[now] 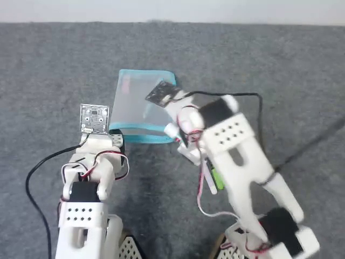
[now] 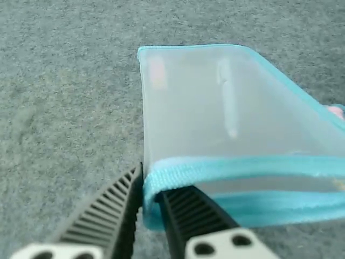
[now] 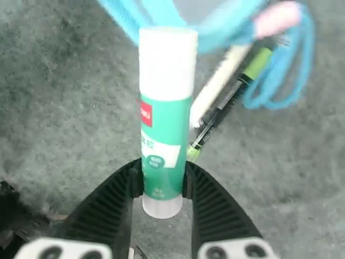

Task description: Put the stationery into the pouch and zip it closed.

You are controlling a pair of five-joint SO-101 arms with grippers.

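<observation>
while the left gripper (image 2: 151, 208) is pinching a corner of the pouch (image 2: 226, 118) by its blue zipper edge, jaws narrow on the fabric, the right gripper (image 3: 161, 186) is gripping a green and white glue stick (image 3: 164, 124) near its base, jaws clamped on it. the stick's white cap is pointing at the pouch's blue edge. a white pen (image 3: 215, 91) and a green pen (image 3: 226, 105) are lying side by side on the grey carpet (image 3: 64, 97), just beside the pouch. a pen-like shape is showing faintly through the pouch.

Likely a robotics lab: grey felt table (image 1: 48, 70), left arm (image 1: 89, 183), right arm (image 1: 242, 156).
</observation>
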